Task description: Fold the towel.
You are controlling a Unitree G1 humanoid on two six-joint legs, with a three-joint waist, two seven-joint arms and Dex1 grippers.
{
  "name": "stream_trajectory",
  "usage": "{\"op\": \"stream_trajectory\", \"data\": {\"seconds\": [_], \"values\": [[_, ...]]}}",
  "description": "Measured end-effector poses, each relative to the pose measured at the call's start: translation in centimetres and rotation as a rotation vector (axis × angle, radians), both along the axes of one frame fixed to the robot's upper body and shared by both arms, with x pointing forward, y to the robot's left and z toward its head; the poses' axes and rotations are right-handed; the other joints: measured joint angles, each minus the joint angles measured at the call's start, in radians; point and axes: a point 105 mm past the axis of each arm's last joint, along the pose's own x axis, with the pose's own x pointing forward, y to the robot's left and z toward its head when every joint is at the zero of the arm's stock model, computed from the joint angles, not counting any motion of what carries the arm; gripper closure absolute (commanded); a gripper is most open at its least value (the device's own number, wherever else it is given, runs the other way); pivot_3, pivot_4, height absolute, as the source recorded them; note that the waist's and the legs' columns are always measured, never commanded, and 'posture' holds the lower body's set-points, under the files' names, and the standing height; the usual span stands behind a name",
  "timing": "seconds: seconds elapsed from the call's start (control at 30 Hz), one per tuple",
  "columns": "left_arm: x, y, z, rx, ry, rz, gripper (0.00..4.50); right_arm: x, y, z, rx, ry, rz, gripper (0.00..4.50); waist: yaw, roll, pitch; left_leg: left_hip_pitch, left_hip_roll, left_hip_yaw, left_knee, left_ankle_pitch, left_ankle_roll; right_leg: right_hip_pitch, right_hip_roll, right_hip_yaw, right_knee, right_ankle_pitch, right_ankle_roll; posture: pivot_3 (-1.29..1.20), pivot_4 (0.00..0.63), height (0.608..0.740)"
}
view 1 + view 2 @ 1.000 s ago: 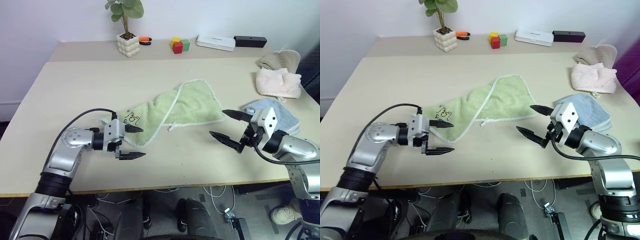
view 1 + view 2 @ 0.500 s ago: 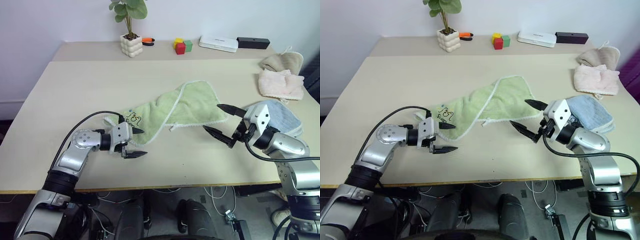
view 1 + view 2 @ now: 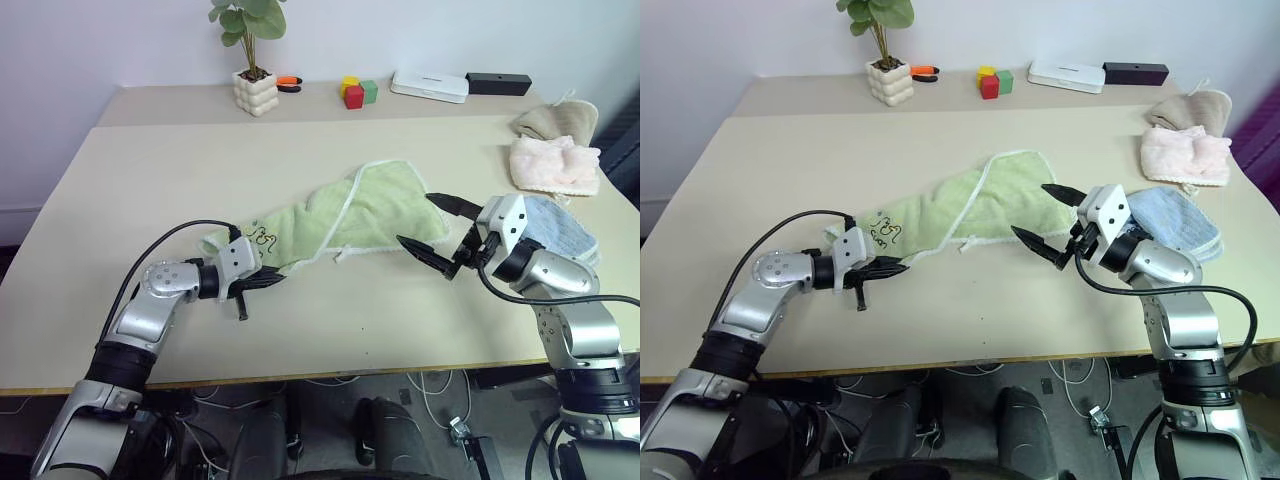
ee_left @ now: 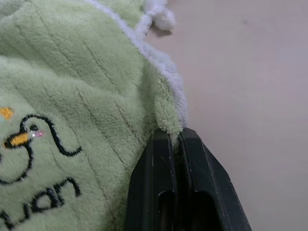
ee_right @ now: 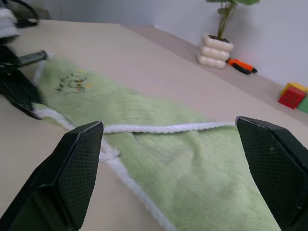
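- across the middle of the beige table (image 3: 300, 150) lies the towel (image 3: 370, 205), light green with white edging, rumpled and partly doubled over itself, not yet folded square
- its long axis runs on a slant, from the near end by the robot's left arm up and away toward the far end by the right arm
- the near end carries the dark embroidered mark (image 3: 262, 237), and that corner is where the left gripper (image 3: 262, 283) sits
- the left gripper's two black fingers (image 4: 166, 192) are pressed together on the towel's white-edged corner, with a tuft of cloth pinched between them, as the wrist view shows
- the right gripper (image 3: 433, 228) hovers just beside the towel's other end, fingers spread wide, nothing between them
- from the right wrist view the green cloth lies straight ahead between the two spread fingers (image 5: 77, 173), so the right-hand edge looks to be directly in that gripper's line
- a light blue cloth (image 3: 565, 232) lies just behind the right gripper, and a pale pink cloth (image 3: 556, 165) is further off toward the table's right edge; both are apart from the towel
- my guess is the coming move turns on the right gripper closing on its end, since each arm is nearer one end of the long axis
- the risk i see is the right fingers catching only the upper layer where the cloth is doubled
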Motion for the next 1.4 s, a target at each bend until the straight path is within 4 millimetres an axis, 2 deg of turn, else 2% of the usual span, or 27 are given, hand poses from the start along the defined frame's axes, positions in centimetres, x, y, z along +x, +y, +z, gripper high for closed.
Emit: {"op": "stream_trajectory", "data": {"seconds": [0.1,0.23,0.37,0.5,0.57,0.67,0.77,0.87,0.93,1.1,1.27,1.33,1.4], "values": [[-3.8,2.4,0.4,-0.031,0.129,-0.052,4.48,1.1,-0.5,-0.4,-0.017,-0.012,-0.029,0.0,-0.005,0.001,0.002,0.0,0.001,0.0,-0.001,0.001,-0.003,-0.001,0.001,0.0,0.001,0.0,0.001,0.0,0.15,0.74],[-6.4,5.0,2.6,-0.038,0.15,-0.035,4.48,3.4,-0.9,-0.1,-0.073,-0.076,-0.082,0.0,0.002,0.004,0.004,0.0,0.001,0.001,-0.001,-0.001,-0.005,-0.005,0.001,0.0,-0.001,-0.001,-0.001,0.0,0.15,0.74],[-9.0,6.7,2.0,-0.025,0.207,0.012,4.48,5.3,-0.6,-0.2,-0.179,-0.147,-0.102,0.0,0.0,0.004,0.005,0.0,0.0,0.002,-0.001,-0.001,-0.006,-0.006,0.0,0.001,-0.002,-0.001,-0.001,0.0,0.15,0.74],[-11.8,7.3,1.6,-0.038,0.303,0.032,4.48,6.4,0.3,-1.3,-0.306,-0.186,-0.079,0.0,-0.002,0.004,0.006,0.0,0.0,0.003,-0.003,0.002,-0.012,-0.007,0.0,0.001,-0.002,-0.001,-0.001,0.0,0.15,0.74],[-12.9,8.1,1.4,-0.029,0.325,0.067,4.48,7.6,0.9,-1.7,-0.348,-0.194,-0.094,0.0,-0.009,0.005,0.006,0.001,0.001,0.004,-0.003,0.002,-0.012,-0.007,0.001,0.002,-0.001,-0.002,-0.001,0.0,0.15,0.74],[-12.8,8.4,1.5,-0.036,0.29,0.106,4.48,9.5,2.5,-1.4,-0.276,-0.174,-0.147,0.0,-0.016,0.005,0.006,0.001,0.001,0.003,-0.004,0.003,-0.014,-0.007,0.001,0.002,0.0,-0.002,-0.002,0.0,0.15,0.74],[-12.0,7.0,2.2,-0.062,0.208,0.089,4.48,11.9,5.5,0.3,0.062,-0.012,-0.224,0.0,-0.026,0.005,0.006,0.0,0.001,0.004,-0.006,0.004,-0.015,-0.005,0.001,0.003,0.002,-0.001,-0.001,0.0,0.15,0.74],[-11.9,6.4,2.2,-0.068,0.19,0.09,4.48,12.8,6.4,1.5,0.222,0.095,-0.234,0.0,-0.022,0.004,0.006,0.001,0.0,0.006,-0.012,0.006,-0.013,-0.006,0.001,0.003,0.0,0.0,0.001,0.0,0.15,0.74],[-11.8,6.5,2.0,-0.066,0.189,0.107,4.48,13.0,6.9,1.1,0.294,0.199,-0.227,0.0,-0.023,0.004,0.005,0.001,0.0,0.006,-0.013,0.007,-0.014,-0.006,0.002,0.003,0.0,0.0,0.002,0.0,0.15,0.74],[-11.8,6.1,1.7,-0.075,0.183,0.101,4.48,12.7,9.7,-1.6,0.242,0.405,-0.227,0.0,-0.028,0.005,0.006,0.001,0.001,0.006,-0.014,0.008,-0.017,-0.008,0.003,0.003,0.001,0.0,0.001,0.0,0.15,0.74],[-11.7,5.9,1.5,-0.081,0.186,0.096,4.48,12.3,12.2,-2.3,0.178,0.482,-0.242,0.0,-0.026,0.004,0.006,0.001,0.001,0.007,-0.014,0.007,-0.019,-0.008,0.003,0.003,0.001,0.0,0.001,0.0,0.15,0.74],[-11.7,5.8,1.5,-0.081,0.184,0.093,4.48,12.1,13.7,-2.3,0.19,0.523,-0.249,0.0,-0.028,0.005,0.006,0.001,0.001,0.007,-0.015,0.007,-0.019,-0.008,0.003,0.003,0.001,0.0,0.0,0.0,0.15,0.74],[-11.7,5.6,1.4,-0.082,0.185,0.087,4.48,12.1,14.4,-2.1,0.187,0.53,-0.258,0.0,-0.025,0.005,0.006,0.001,0.001,0.008,-0.015,0.007,-0.019,-0.008,0.003,0.003,0.001,0.0,0.0,0.0,0.15,0.74]]}}
